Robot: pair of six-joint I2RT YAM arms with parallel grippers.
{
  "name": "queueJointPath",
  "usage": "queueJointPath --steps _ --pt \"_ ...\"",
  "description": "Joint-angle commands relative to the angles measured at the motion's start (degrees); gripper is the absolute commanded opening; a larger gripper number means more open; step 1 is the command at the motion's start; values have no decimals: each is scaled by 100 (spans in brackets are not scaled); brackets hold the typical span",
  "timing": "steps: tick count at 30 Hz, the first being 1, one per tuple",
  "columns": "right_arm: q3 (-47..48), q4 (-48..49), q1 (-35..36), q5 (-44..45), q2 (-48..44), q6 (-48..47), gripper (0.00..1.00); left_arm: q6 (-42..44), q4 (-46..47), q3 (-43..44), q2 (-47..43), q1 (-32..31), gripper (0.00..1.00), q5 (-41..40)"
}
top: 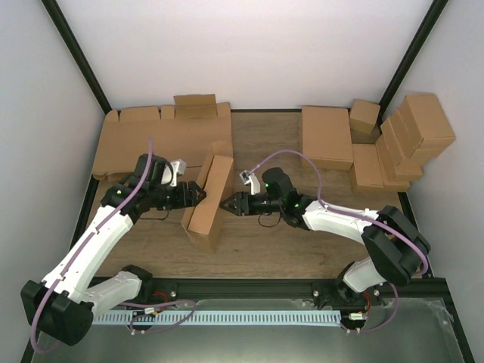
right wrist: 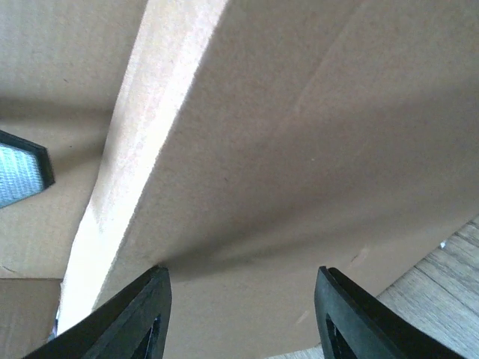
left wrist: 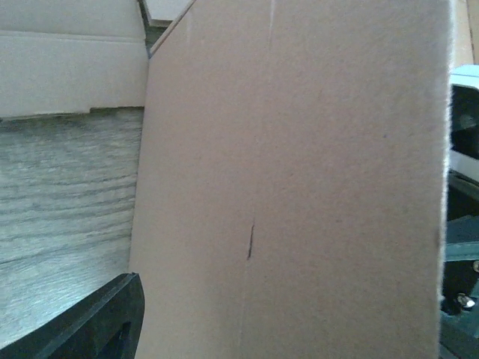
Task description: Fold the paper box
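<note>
The paper box (top: pixel 208 200) is a brown cardboard shape standing on edge in the middle of the table, tilted, between my two grippers. My left gripper (top: pixel 200 193) is against its left face. In the left wrist view the cardboard (left wrist: pixel 299 187) fills the frame; only one finger (left wrist: pixel 105 321) shows, far to the left, and the other is hidden behind the panel. My right gripper (top: pixel 226 203) is at the box's right face. In the right wrist view it (right wrist: pixel 243 321) is open, empty, with the box's panel (right wrist: pixel 284 149) close in front of both fingers.
A pile of flat cardboard blanks (top: pixel 162 136) lies at the back left. A flat brown box (top: pixel 327 136) lies at the back centre. Several finished small boxes (top: pixel 408 140) are stacked at the back right. The wooden table (top: pixel 280 242) runs to a black frame rail in front.
</note>
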Motion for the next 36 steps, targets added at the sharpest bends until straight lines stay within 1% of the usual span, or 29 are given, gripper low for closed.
queueJointPath --steps 1,6,11,16,21,26,30,36 --pt "259 340 58 111 88 152 56 134 -200 155 4 3 75 -240" --pt "330 413 58 131 148 222 62 253 -393 189 35 11 73 -411" --pt "421 462 58 114 229 267 71 337 -514 204 48 5 72 -537" --pt "493 488 58 62 337 299 73 401 -582 224 40 7 73 -578" --pt "548 501 58 82 358 302 77 501 -615 307 0 6 80 -417" --pt "585 515 57 111 364 339 79 553 -600 274 16 6 80 -277" --pt "640 575 58 69 376 389 84 585 -615 321 22 1 80 -179" --pt "814 553 58 7 420 397 85 708 -763 493 66 4 81 -137"
